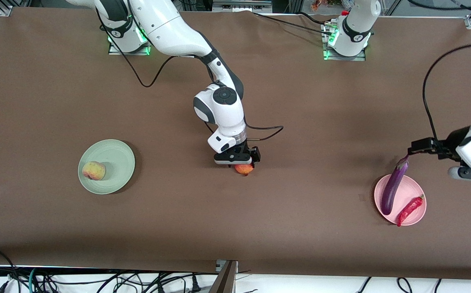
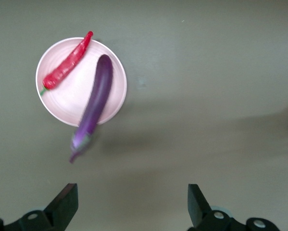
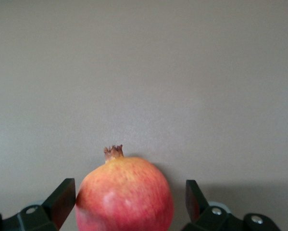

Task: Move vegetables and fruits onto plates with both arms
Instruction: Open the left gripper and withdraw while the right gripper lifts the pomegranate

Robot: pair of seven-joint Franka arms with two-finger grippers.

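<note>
- Two plates sit well apart on the brown table (image 1: 259, 228): the pale green plate (image 1: 115, 156) toward the right arm's end, the pale pink plate (image 1: 416, 191) toward the left arm's end.
- Long and glossy purple, the eggplant (image 1: 394, 187) lies slantwise across the pink plate, its stem end pointing toward the robots' bases and hanging over the rim, its rounded end nearer the front camera.
- Beside it lies the thin red chili pepper (image 1: 409, 209), slanted much the same way, green stem uppermost in the front view, tip poking just past the rim.
- Yellowish-pink, the peach (image 1: 93, 170) rests on the green plate, off-centre.
- Mid-table, the red-orange fruit (image 3: 124, 195), round with a small brown crown pointing away from the wrist camera, sits on the cloth.
- Around it stands the right gripper (image 3: 129, 202), low, fingers spread wide on either side; one finger looks to be just touching, the other stands clear.
- Over bare cloth beside the pink plate hangs the left gripper (image 2: 132, 204), fingers wide apart and holding nothing.
</note>
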